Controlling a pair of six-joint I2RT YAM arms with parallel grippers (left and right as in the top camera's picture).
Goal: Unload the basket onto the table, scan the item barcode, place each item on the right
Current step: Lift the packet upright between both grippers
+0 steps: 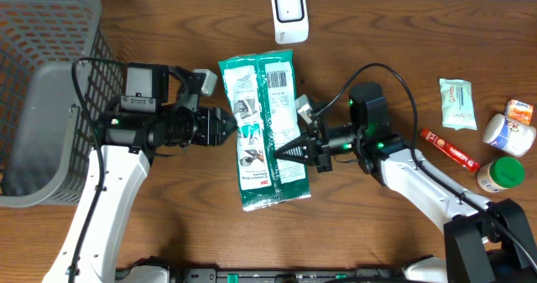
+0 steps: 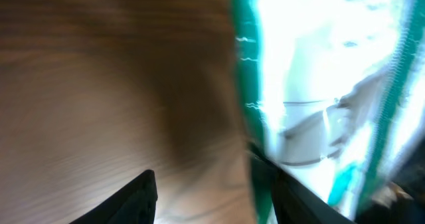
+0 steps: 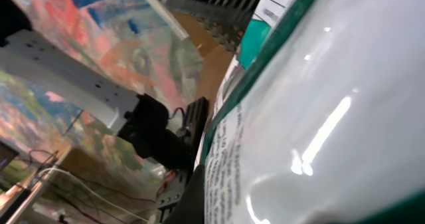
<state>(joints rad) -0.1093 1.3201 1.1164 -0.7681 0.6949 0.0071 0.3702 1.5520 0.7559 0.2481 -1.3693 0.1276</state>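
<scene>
The step in hand seems to be bringing the package (image 1: 260,123) to the scanner (image 1: 289,14), which stands at 12 o'clock. The package is at the middle of the table. Its long axis runs from 12 to 6 o'clock, and the barcode (image 1: 278,79) faces up near the 12 o'clock end. The right gripper (image 1: 275,154) is closed on its 3 o'clock edge. The 2 fingers of the left gripper (image 1: 232,128) stand apart at the 9 o'clock edge and hold nothing. For the next move, I think the barcode must turn toward the scanner window.
</scene>
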